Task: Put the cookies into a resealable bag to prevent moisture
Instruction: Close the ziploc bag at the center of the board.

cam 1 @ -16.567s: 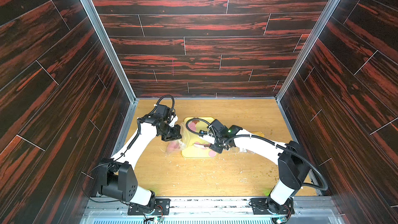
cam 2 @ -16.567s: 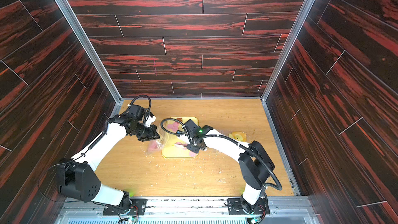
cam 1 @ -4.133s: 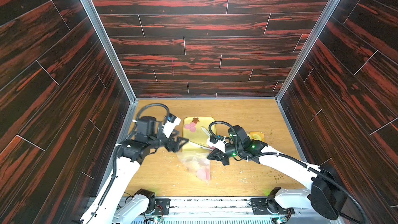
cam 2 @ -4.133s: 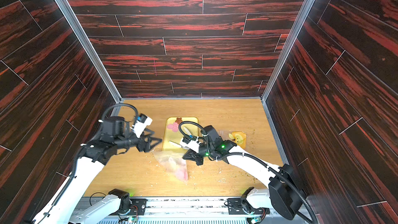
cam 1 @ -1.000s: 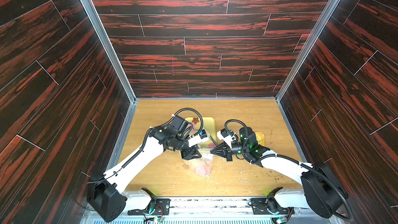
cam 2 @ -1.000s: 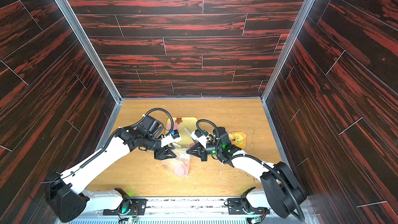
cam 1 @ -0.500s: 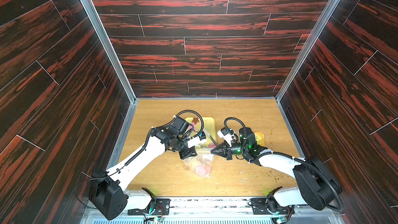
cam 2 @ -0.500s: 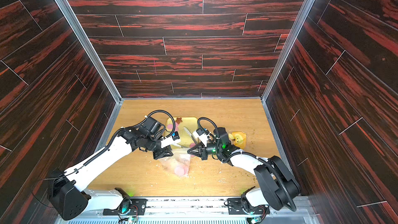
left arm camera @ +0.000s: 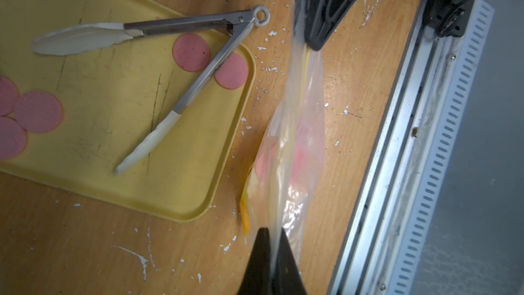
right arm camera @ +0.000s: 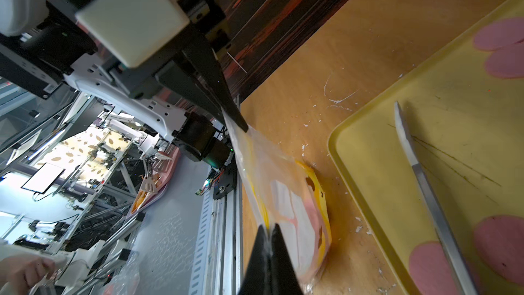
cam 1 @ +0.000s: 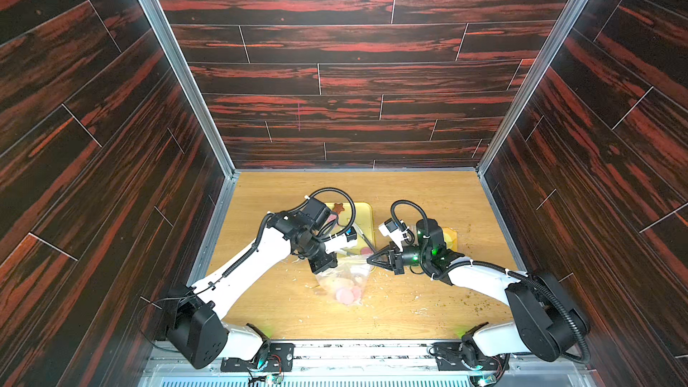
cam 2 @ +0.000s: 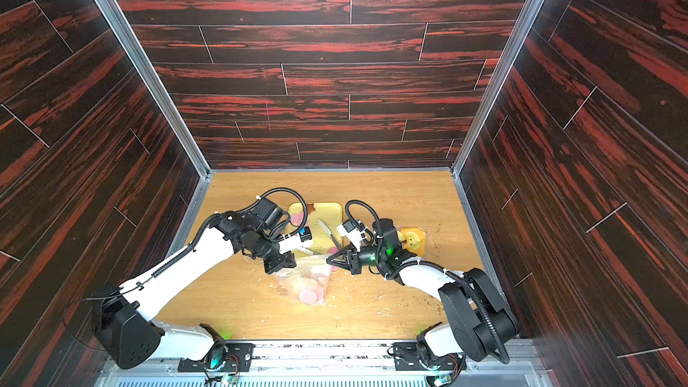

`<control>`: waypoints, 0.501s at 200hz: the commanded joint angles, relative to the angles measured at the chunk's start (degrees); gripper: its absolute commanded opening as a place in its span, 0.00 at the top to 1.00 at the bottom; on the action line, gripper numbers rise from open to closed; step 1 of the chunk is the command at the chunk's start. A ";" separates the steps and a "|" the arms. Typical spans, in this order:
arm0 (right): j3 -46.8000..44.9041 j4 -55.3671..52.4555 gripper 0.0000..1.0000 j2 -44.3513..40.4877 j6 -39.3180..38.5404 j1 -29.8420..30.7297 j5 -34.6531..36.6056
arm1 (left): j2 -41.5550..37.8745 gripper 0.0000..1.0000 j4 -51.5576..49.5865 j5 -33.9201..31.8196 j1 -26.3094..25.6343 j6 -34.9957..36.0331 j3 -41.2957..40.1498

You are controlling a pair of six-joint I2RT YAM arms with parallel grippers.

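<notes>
Operator: Status of both end effectors?

Technician: Left gripper [left arm camera: 270, 234] is clamped on one end of the mouth of the resealable bag [left arm camera: 292, 143]; right gripper [right arm camera: 268, 229] is clamped on the opposite end. Film is drawn taut between them.

Operator: Location of the task items?

Technician: Several pink cookies [cam 1: 348, 294] sit at the bottom of the bag, which hangs just beside the yellow tray [left arm camera: 113, 137], its lower part apparently resting on the table [cam 1: 283, 303]. Others lie on the tray, two next to the hinge of the tongs [left arm camera: 198, 22]; the brown star [cam 1: 338, 207] is at the tray's far end.

Operator: Handling properties?

Technician: Assessment only. Bag: thin, limp, slippery film with a light load; likely to sag or slide out of a narrow pinch. Take hold on the thicker seal strip near the corners, never mid-panel. Cookies: thin, rigid, probably brittle; avoid squeezing the bag body.
</notes>
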 commanded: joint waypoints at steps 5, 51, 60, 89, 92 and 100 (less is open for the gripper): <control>2.55 -9.42 1.00 0.91 -6.51 -1.40 -1.71 | -0.51 0.97 -8.64 0.87 0.32 -0.70 2.83; 8.49 -25.17 1.00 -1.79 -17.56 -2.48 2.41 | -2.53 0.96 -11.26 5.72 0.30 -2.84 2.23; 9.70 -26.92 1.00 -1.71 -18.26 -2.66 2.72 | -2.23 0.95 -11.85 7.04 0.30 -3.16 2.57; 10.66 -31.33 1.00 -3.45 -19.32 -4.88 2.94 | -2.89 0.94 -14.04 10.21 0.30 -2.37 3.77; 10.61 -31.90 1.00 -3.76 -19.51 -5.17 2.93 | -3.22 0.94 -13.83 10.26 0.30 -2.27 3.59; 10.84 -33.86 1.00 -4.57 -20.13 -5.64 3.30 | -3.93 0.93 -13.08 10.34 0.34 -2.40 3.17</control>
